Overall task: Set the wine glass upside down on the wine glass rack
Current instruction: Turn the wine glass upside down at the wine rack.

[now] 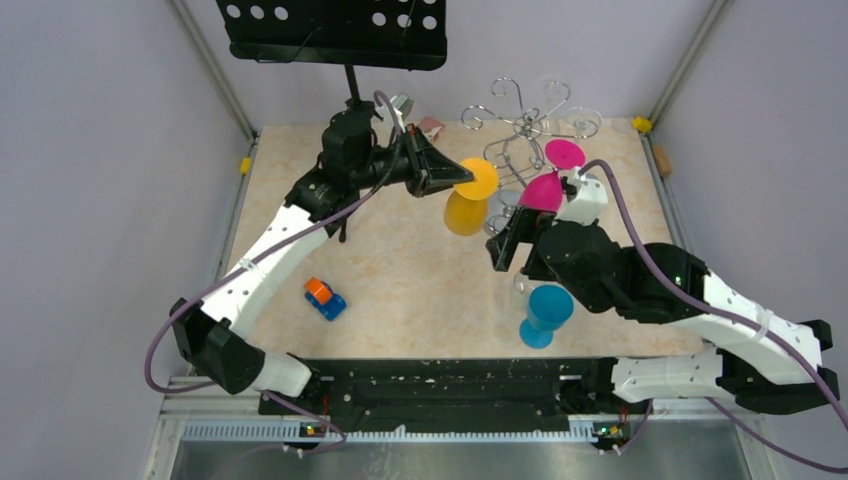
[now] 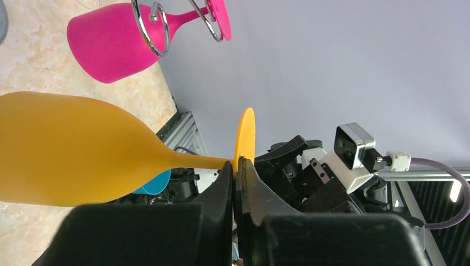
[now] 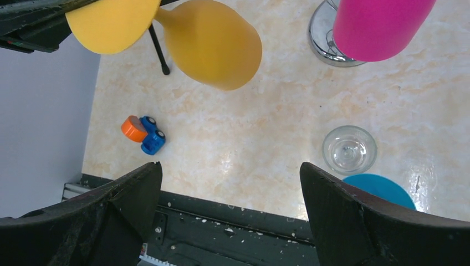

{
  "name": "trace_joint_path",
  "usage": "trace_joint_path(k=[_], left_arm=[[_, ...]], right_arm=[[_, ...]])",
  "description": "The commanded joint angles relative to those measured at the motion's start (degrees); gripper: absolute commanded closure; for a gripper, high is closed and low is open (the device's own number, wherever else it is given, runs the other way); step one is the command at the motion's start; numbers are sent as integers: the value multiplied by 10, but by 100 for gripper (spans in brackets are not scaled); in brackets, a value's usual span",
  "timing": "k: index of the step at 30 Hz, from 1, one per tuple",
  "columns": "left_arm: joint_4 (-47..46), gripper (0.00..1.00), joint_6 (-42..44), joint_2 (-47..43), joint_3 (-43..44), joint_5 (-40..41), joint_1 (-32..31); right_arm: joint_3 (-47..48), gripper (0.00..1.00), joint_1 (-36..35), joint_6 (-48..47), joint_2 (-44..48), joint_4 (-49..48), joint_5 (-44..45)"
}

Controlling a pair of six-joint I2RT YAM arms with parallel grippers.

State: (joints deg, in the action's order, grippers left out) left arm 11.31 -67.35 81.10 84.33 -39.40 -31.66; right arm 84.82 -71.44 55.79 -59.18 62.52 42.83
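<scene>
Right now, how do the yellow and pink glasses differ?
The yellow glass is pinched by its foot in the left end effector; the pink glass hangs by its stem from the rack. The yellow glass is off the rack, the pink glass on it. Both are opaque stemmed glasses.

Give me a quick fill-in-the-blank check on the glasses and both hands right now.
The left hand is shut on the foot of the held wine glass, coloured ____.
The hanging glass, upside down on the wine glass rack, is ____.
The right hand stands open, holding ____.
The toy car lies on the table on the ____ arm's side.
Missing: yellow; pink; nothing; left.
</scene>
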Motion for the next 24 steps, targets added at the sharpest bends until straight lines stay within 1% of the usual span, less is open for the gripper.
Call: trace_joint_path(k=[1,10,14,24], left_arm=[[-55,100,-22,18,27,-4,3],[-107,100,-75,70,50,1,-7],[-127,100,-90,105,80,2,-20],[-140,100,-91,156,135,10,-38]], right_arm=[[13,3,2,21,26,24,24],[12,3,2,74,68,86,52],[15,3,2,101,74,129,68],[10,3,2,86,84,110,62]])
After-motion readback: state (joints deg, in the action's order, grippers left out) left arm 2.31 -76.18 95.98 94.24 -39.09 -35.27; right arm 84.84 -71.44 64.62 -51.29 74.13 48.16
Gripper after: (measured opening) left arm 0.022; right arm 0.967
